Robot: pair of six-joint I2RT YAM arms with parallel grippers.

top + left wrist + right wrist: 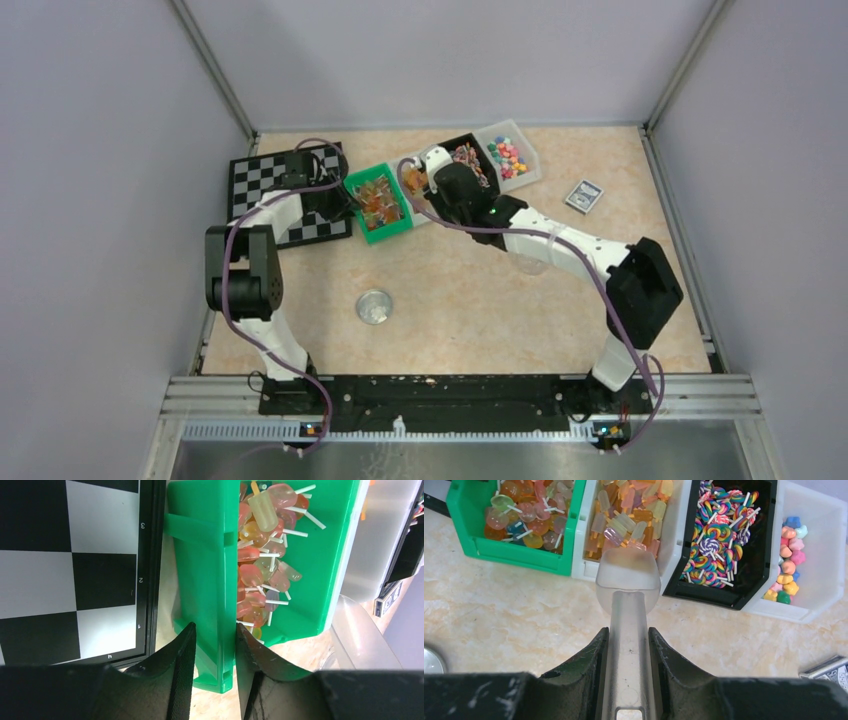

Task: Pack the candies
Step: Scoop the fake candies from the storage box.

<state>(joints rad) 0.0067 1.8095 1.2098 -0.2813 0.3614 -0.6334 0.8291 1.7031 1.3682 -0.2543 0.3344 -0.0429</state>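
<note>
The left arm was folded sharply at the elbow, forearm low over the chessboard. Its left tool pinched the smooth plastic wall of the green bin, one dark ribbed finger on each face. The right arm lay in a long slant toward the bins right of the green bin. The right tool was clamped on the flat handle of the frosted scoop, its rounded bowl over the near rim of the white bin just beside the green bin. The candies were heaped there as glossy ice-lolly shapes, and as round translucent lollipops on white sticks inside the green bin.
</note>
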